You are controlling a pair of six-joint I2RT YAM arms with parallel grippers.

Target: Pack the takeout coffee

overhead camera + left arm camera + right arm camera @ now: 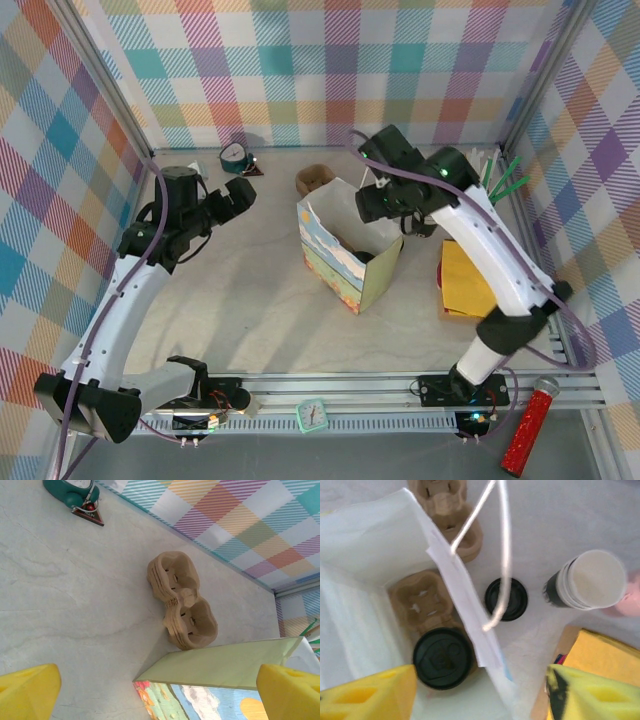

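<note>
The bag [350, 250] is paper, plain matt white inside and smooth colour print outside. In it, the coffee cup [443, 657] shows a black plastic lid with a dull sheen. A loose lid [506, 599] on the bench [260, 300] looks the same. The cup trays [182, 600] are rough, matt brown moulded pulp. The bench is pale, smooth and matt, faintly veined. The right hand [480, 700] has yellow pads [365, 695] of matt foam.

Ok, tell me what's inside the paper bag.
The paper bag holds a brown pulp cup carrier with the takeout coffee seated in one slot, the other slot empty. The black lid hides the cup's body; the carrier hides the bag floor beneath it.
</note>
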